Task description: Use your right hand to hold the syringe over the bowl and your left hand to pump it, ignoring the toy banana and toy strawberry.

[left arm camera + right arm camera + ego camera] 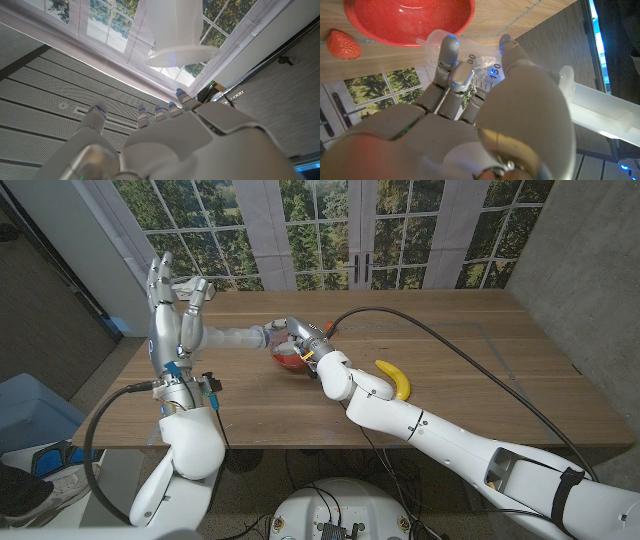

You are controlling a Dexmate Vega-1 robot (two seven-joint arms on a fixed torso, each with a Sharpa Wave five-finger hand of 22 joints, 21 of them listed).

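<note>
My right hand [303,340] grips the clear syringe barrel [481,66] just above the red bowl [287,363], whose rim [410,22] shows past the fingers. The white plunger [235,336] sticks out of the barrel toward my left arm, drawn far out. My left hand [172,308] stands raised at the plunger's far end with fingers spread upward and nothing in its grasp. In the left wrist view the plunger's end disc [182,55] hangs beyond my left hand [190,140]; whether they touch I cannot tell. My right hand [485,115] wraps the barrel.
A toy banana [396,380] lies on the table beside my right forearm. A toy strawberry [342,44] sits on the wood next to the bowl. A black cable [450,345] curves across the table's right half. Windows stand behind the table's far edge.
</note>
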